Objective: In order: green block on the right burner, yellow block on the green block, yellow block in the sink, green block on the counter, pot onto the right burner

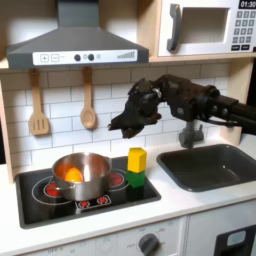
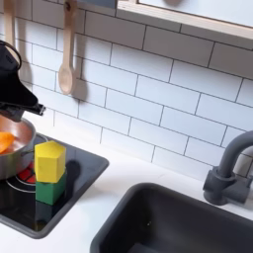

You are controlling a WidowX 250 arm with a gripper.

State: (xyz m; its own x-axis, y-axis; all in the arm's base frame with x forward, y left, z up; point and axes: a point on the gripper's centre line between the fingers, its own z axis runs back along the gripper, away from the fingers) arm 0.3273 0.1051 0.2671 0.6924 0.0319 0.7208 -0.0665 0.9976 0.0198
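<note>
The yellow block (image 1: 136, 159) (image 2: 49, 160) stands on top of the green block (image 1: 135, 180) (image 2: 51, 189), stacked on the black cooktop just right of its right burner in both exterior views. The steel pot (image 1: 84, 178) (image 2: 9, 156) sits between the left and right burners with a rounder orange piece (image 1: 73, 175) inside. My gripper (image 1: 127, 127) (image 2: 22, 99) hangs just above the stack and slightly to its left, apart from the yellow block, open and holding nothing. The dark grey sink (image 1: 214, 166) (image 2: 183, 223) lies right of the cooktop, set in the off-white counter (image 1: 170, 203) (image 2: 111, 194).
The arched faucet (image 2: 228, 168) stands at the sink's back, partly behind my arm in the first exterior view. Two wooden utensils (image 1: 38, 105) (image 2: 65, 59) hang on the tiled wall. A range hood (image 1: 75, 45) and a microwave (image 1: 205, 28) sit overhead.
</note>
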